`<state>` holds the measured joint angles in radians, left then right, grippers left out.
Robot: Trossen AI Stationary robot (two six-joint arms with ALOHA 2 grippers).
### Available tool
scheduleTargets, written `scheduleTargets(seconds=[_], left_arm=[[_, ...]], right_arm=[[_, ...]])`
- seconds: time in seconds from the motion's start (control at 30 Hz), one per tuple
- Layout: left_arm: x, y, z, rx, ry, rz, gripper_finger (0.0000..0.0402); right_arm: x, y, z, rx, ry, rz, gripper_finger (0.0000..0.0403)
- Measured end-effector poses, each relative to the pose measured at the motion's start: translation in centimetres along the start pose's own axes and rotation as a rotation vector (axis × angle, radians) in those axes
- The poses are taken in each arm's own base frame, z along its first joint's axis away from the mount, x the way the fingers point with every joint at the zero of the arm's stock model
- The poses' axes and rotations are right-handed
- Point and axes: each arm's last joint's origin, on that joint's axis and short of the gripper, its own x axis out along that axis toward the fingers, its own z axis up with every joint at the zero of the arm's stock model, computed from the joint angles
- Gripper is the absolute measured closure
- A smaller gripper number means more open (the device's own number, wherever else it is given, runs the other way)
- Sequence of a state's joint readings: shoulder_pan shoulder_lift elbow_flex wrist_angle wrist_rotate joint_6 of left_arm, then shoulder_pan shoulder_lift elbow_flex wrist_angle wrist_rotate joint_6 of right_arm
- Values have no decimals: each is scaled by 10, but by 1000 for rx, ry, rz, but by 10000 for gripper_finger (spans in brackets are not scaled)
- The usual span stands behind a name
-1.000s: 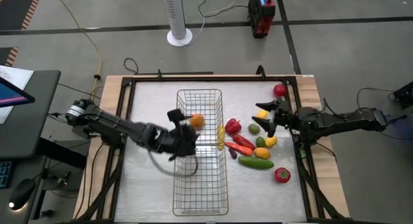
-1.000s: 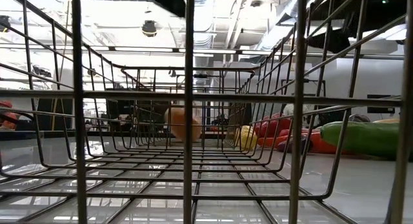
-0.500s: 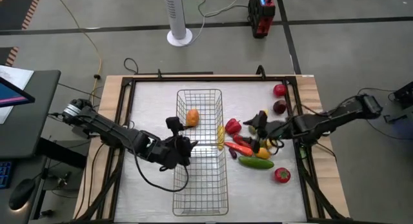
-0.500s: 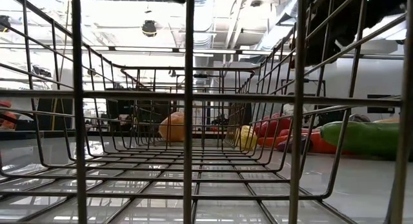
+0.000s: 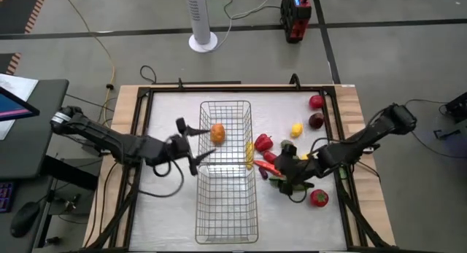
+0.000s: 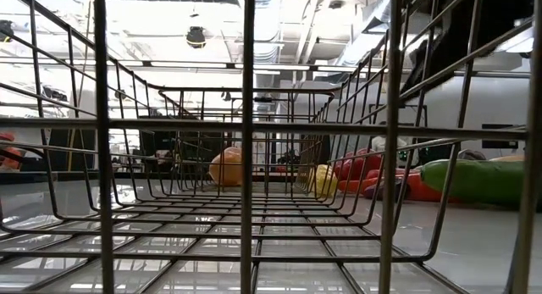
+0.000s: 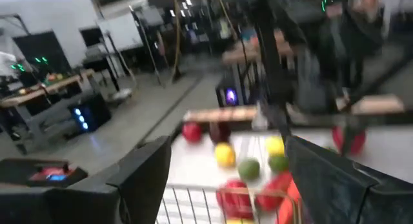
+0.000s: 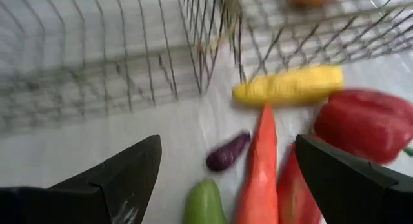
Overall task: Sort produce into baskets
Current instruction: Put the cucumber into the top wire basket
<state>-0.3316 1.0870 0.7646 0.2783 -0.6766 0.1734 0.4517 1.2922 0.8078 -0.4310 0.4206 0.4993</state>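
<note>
Two wire baskets stand mid-table, end to end. An orange lies on the floor of the far one, also in the low view. My left gripper hovers open just outside the far basket's left wall, nothing between its fingers. My right gripper is open and tipped down over the produce heap to the right of the baskets. Below it lie a carrot, a small purple piece, a long yellow piece, a red pepper and a green cucumber.
More produce lies on the table right of the baskets: a red pepper, a lemon, a red apple, a dark-red apple and a red piece near the front. A raised frame borders the table.
The orange has dropped from beside my left gripper onto the far basket's floor and lies still there. My left gripper has drawn back over the baskets' left walls toward the table's left edge. My right gripper has swung toward the near edge and the baskets, tipping down over the produce heap.
</note>
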Motion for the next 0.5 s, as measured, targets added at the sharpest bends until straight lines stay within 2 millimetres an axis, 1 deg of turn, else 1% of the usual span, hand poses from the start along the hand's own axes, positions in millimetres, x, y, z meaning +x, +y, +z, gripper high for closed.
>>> scheduleTargets(seconds=[0.1, 0.17, 0.27, 0.37, 0.5], left_arm=[[-5, 12, 2, -40, -65, 42, 110], [-8, 19, 4, -58, -83, 69, 110], [-9, 26, 6, -81, -93, 96, 110], [-8, 28, 6, -85, -91, 106, 110], [-5, 28, 4, -112, -83, 113, 110]], right_arm=[[13, 3, -5, -14, 42, -23, 21], [21, 1, -7, -19, 79, -43, 21], [28, -3, -5, -15, 180, -30, 21], [21, -2, 8, -10, 253, -60, 25], [9, 12, 21, -26, 348, -76, 40]])
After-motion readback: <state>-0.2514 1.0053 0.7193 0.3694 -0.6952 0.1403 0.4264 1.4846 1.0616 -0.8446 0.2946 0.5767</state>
